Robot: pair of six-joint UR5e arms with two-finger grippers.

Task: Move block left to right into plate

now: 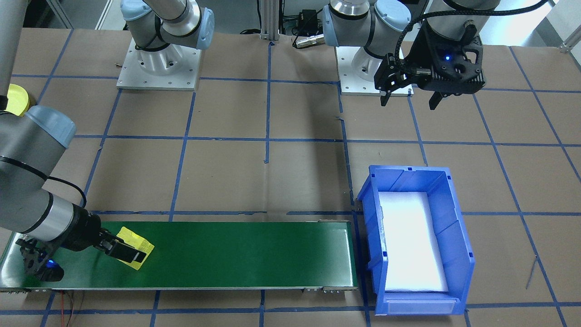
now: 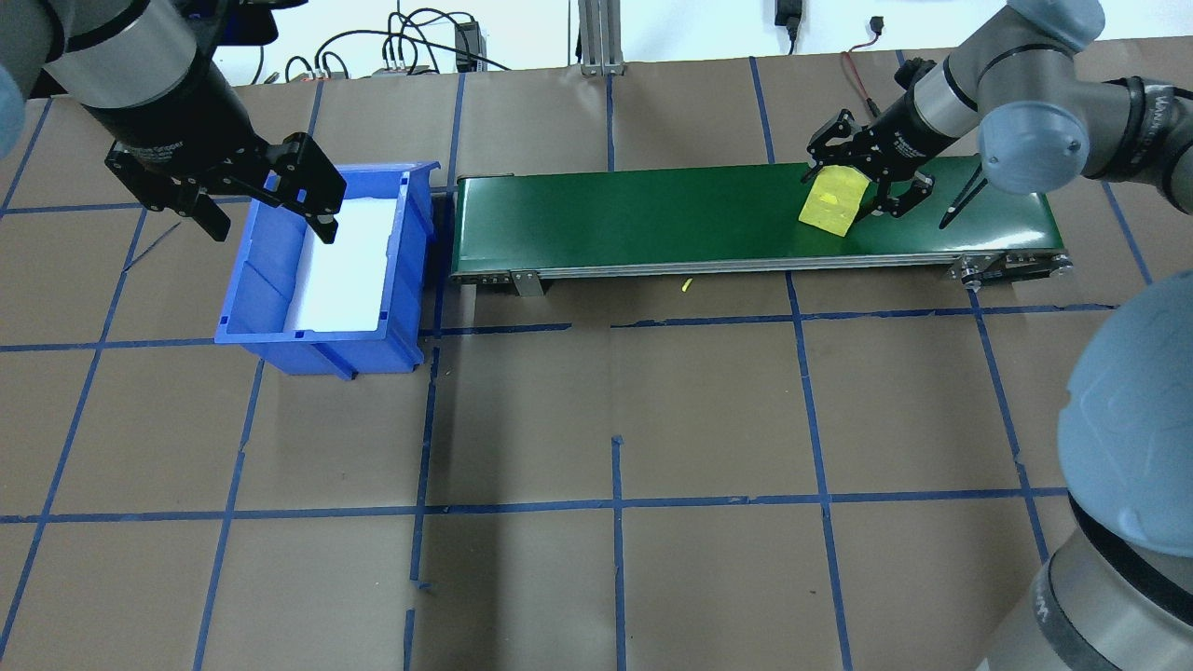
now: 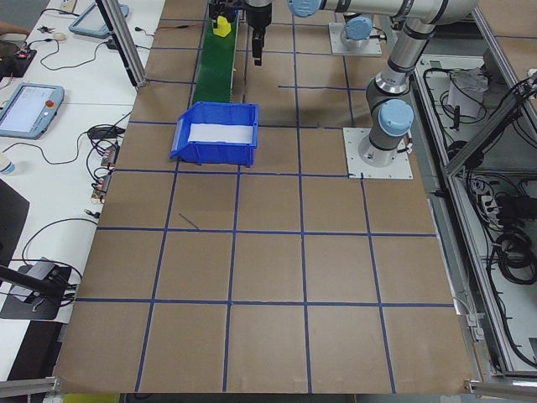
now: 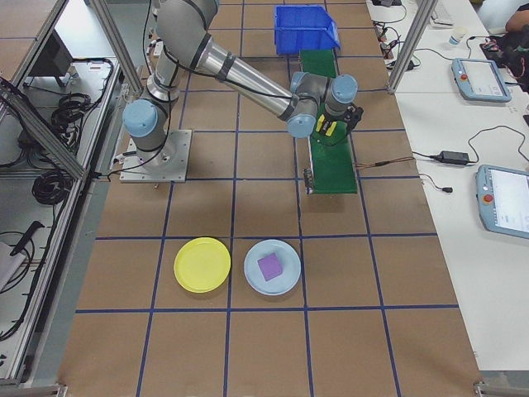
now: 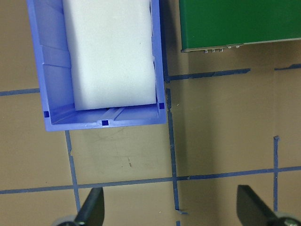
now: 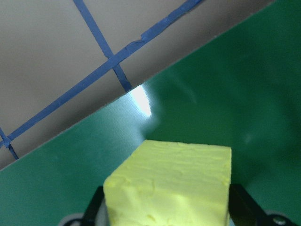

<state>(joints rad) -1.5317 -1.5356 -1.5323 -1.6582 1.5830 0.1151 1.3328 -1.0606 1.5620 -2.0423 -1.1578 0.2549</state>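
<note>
- Right claw (image 2: 862,186) is clenched on the yellow block (image 2: 831,203); in the right wrist view the block (image 6: 174,188) fills the gap between the two fingers, each pressed against a side.
- The block sits tilted, low over the green conveyor belt (image 2: 652,214), near the belt's end on the robot's right; whether its lower corner touches the belt cannot be told.
- Left claw (image 2: 270,200) hangs released and holding nothing beside the blue bin (image 2: 280,321), which stands just off the belt's other end; in the left wrist view its fingers (image 5: 91,209) stand wide apart above bare surface (image 2: 615,391) beside the bin.
- The yellow plate (image 4: 202,265) lies well apart from the belt, toward the surface's end on the robot's right, just beside a pale blue plate (image 4: 273,267) that carries a purple block (image 4: 269,266).
- The step in hand looks like the pick-up: the grip is made, but the carry to the plate is not yet done.
- The next move likely calls for lifting the block clear of the belt, swinging it toward the yellow plate, not the blue one, and lowering it inside the rim before letting go.
</note>
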